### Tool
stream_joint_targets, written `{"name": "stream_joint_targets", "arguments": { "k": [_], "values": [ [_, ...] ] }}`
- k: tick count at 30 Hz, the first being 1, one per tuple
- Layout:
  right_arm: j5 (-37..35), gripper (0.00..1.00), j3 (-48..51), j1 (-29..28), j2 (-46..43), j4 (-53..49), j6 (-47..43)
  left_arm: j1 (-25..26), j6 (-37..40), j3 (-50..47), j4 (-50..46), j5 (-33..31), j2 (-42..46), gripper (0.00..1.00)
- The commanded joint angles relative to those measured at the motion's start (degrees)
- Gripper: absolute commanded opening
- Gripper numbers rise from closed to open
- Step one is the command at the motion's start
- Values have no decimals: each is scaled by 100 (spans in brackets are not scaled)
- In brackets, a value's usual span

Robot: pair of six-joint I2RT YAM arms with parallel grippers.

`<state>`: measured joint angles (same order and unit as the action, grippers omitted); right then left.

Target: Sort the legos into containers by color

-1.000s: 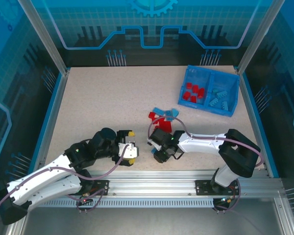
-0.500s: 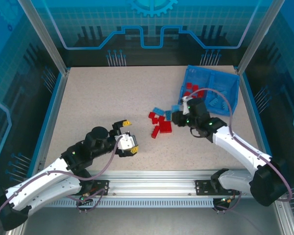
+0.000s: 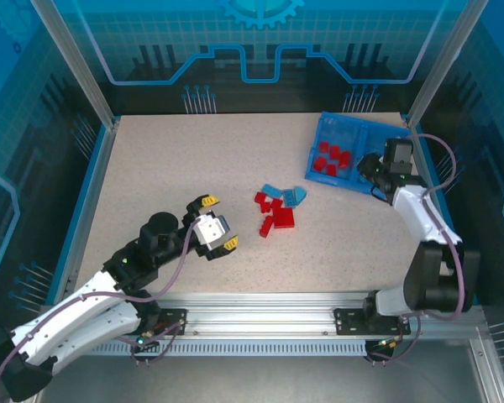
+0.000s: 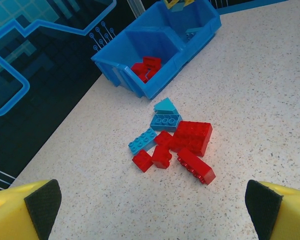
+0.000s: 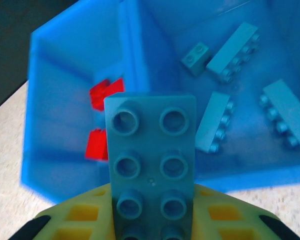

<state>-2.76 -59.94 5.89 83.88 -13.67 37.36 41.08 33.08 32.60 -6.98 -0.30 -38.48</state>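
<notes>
Change from the earlier frames, nearest first. The left gripper (image 3: 219, 222) has moved forward from the near edge of the table (image 3: 168, 168) towards its centre. Its fingers (image 4: 40, 205) are spread wide and hold nothing. The right gripper (image 3: 375, 168) was working at the loose pile (image 3: 277, 210) one second ago. It has since swung away to the far right and now hangs over the right compartment of the tray (image 3: 353, 120).

Appearance of the task's things, nearest first. The loose pile lies mid-table, ahead of the left gripper and well apart from the tray. It holds about five bright red bricks (image 4: 192, 137), bunched and touching. Three light blue bricks (image 4: 165, 120) lie along its far side.

The right gripper is clamped on a light blue brick (image 5: 151, 165). This held brick is two studs wide, studs facing the wrist camera, and is poised above the tray's right compartment.

The tray is blue and translucent, and a middle wall splits it. The left compartment holds several red pieces (image 5: 102, 92). The right compartment holds four light blue pieces (image 5: 230, 50), three long and one short.
</notes>
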Motion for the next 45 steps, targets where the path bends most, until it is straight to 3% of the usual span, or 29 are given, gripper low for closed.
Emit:
{"name": "stream_joint_targets", "arguments": {
  "k": [1,7,11,14,22,26,30,37,45],
  "values": [
    [-230,28,-677,170,710,49,80,-63,-35,63,72,180,-33,99],
    [-287,30,-1779,469,1980,-220,286,-79,53,89,-34,179,-45,99],
    [-106,46,-2305,544,2431,-557,325,-80,111,97,-70,140,-63,99],
    [-90,58,-2360,541,2359,-624,265,-103,119,81,-63,142,-74,99],
    [53,59,-1576,317,1130,-739,59,-221,260,10,-65,264,-155,99],
    [-91,61,-785,-291,56,-666,42,-326,328,-8,-90,405,-208,99],
    [-229,63,-205,-1434,-589,-636,-126,-401,365,-8,-131,603,-281,99],
    [349,64,22,-3323,148,-821,-1530,-404,546,45,-436,1013,-410,99],
    [212,60,42,-4201,640,-1118,-1348,-400,639,76,-542,961,-423,99]
  ]
}}
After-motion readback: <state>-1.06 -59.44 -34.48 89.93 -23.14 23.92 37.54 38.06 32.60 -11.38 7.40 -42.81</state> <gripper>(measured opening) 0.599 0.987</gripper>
